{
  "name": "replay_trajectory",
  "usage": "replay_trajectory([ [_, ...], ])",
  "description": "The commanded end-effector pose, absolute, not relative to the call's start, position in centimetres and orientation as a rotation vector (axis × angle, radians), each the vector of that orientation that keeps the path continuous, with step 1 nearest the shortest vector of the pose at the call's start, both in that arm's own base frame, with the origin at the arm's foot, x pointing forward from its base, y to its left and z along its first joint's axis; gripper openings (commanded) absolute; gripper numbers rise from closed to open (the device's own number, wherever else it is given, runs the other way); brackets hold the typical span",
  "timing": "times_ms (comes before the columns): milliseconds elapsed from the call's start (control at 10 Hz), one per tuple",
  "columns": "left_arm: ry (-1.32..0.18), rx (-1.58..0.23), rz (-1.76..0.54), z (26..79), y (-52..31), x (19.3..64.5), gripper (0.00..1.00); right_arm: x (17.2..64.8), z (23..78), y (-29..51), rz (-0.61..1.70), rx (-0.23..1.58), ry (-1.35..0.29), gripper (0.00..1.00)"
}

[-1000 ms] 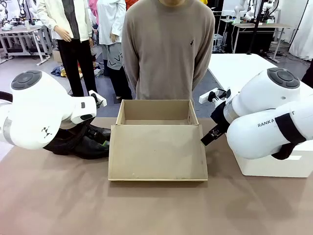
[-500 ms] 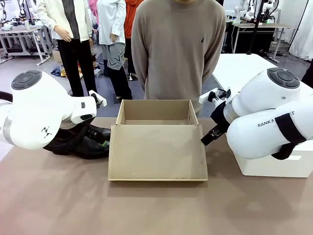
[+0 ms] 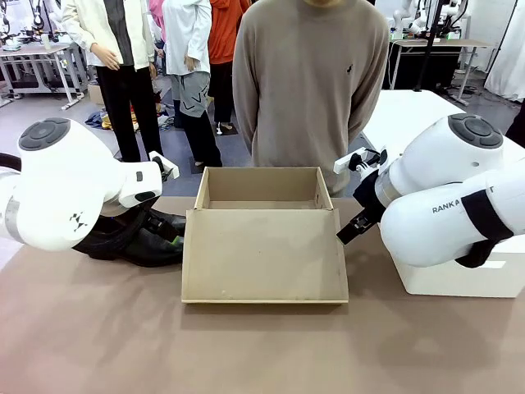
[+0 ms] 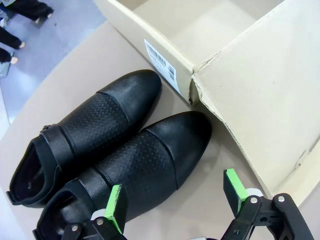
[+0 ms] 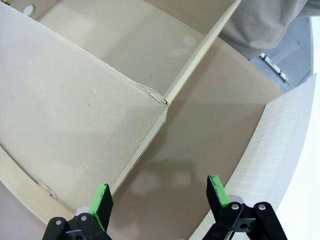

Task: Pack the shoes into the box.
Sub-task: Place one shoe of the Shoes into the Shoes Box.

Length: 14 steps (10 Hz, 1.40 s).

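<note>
While both of my arms hang low over the worktop (image 3: 246, 353), my left tool (image 4: 175, 197) stands spread wide with nothing between its green pads (image 4: 115, 207). One pad sits over the upper of the nearer shoe, and I cannot tell whether it touches the leather. The other pad is over bare worktop, just beside the edge of the cardboard flap.

The shoes (image 4: 125, 150) lie side by side on the worktop at my left, outside the box (image 3: 262, 254). They touch along their length. Their pointed toes are aimed at the box's side wall, close to a white barcode label (image 4: 161, 65) stuck there.

My right tool (image 5: 159, 194) is spread just as wide and pinches nothing. One of its pads is above the corner of the flap lid (image 5: 75, 100). The other is over the strip of bare worktop between the box and the white block (image 5: 280, 150) on my right.

Seen from the front, the box sits in the middle of the worktop between my two arms. Its flap lid is folded down flat toward me, and its tray stands open behind it. The white block rests near the box's right side, partly behind my right arm.

Beyond the box, at the far edge of the worktop, a person (image 3: 316, 82) in a grey-brown sweater stands facing me.
</note>
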State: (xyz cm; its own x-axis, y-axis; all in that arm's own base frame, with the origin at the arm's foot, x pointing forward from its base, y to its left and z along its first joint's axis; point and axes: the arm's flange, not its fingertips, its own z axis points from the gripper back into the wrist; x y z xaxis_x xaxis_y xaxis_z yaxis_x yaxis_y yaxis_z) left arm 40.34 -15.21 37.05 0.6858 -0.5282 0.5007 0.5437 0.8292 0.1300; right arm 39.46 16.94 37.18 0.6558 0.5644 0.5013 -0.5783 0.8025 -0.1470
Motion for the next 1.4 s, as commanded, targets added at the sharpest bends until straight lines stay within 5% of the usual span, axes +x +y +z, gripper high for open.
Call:
replay_trajectory([
  [0, -0.551, -0.030, -0.600, 37.1, -15.2, 40.3, 1.00, 39.5, 37.2, 16.9, 0.647, 0.027, -0.560, 1.00],
  [1000, -0.539, -0.060, -0.717, 48.0, -14.5, 39.7, 1.00, 38.9, 47.6, 15.5, 0.710, 0.131, -0.572, 1.00],
  [1300, -0.618, -0.153, -0.928, 50.3, -13.7, 39.9, 1.00, 37.8, 50.0, 13.2, 0.816, 0.252, -0.631, 1.00],
])
